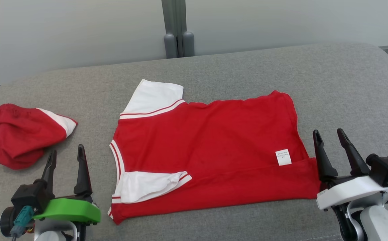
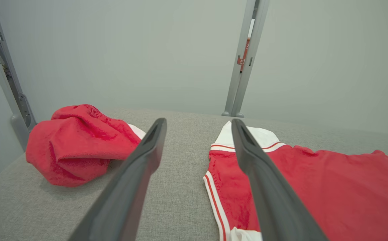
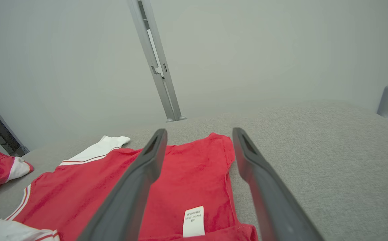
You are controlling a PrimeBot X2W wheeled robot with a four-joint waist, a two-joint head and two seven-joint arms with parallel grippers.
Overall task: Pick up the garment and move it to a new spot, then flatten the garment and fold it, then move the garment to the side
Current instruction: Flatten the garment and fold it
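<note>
Garment: a red shirt (image 1: 207,147) with white sleeves is laid flat across the middle of the grey bench (image 1: 348,83), with the collar toward the left and the hem toward the right. The near long edge is seen turned up over the body, and the near sleeve (image 1: 150,185) is tucked in.
Handling: it is judged light, soft and limp, and sagging and creasing are expected once it is lifted.
Hold points: the two ends of the near folded edge are judged best, one for each arm.
Left gripper (image 1: 66,152): it is held low beside the collar end, with the fingers spread apart and empty.
Right gripper (image 1: 329,133): it is held low just beside the hem corner, with the fingers spread apart and empty.
Other cloth: a crumpled red bundle (image 1: 16,134) is seen well apart, at the far left.
</note>
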